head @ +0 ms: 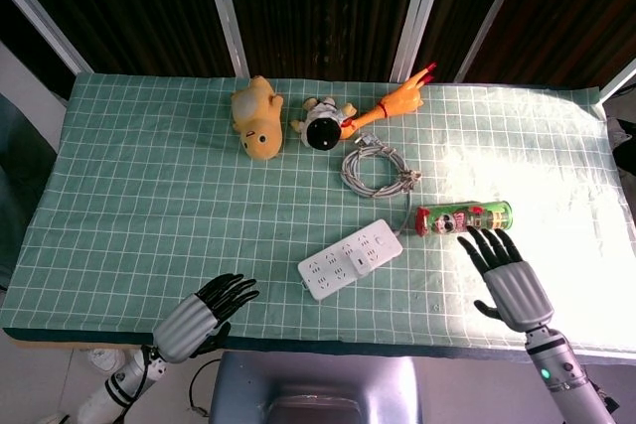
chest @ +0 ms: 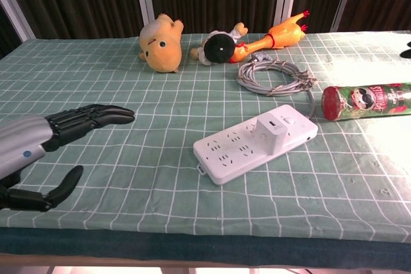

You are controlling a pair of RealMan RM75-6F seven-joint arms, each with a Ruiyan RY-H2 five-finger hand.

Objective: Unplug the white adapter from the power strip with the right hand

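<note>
Green checked cloth covers the table (head: 139,186), dark curtains behind. My right hand (head: 505,270) hovers with fingers (head: 481,243) spread wide, holding nothing, just beside the green and red chip can (chest: 363,101) lying on its side. My left hand (chest: 45,134) is open too, fingers stretched flat above the near left part of the cloth. Between my hands sits the white power strip (chest: 237,149), angled, with the white square adapter (chest: 271,131) plugged in toward its far end. Behind it there's a coiled grey cable (chest: 275,75), then an orange plush toy (chest: 160,44), a small black and white plush (chest: 218,46) and an orange rubber chicken (chest: 275,34) along the back.
</note>
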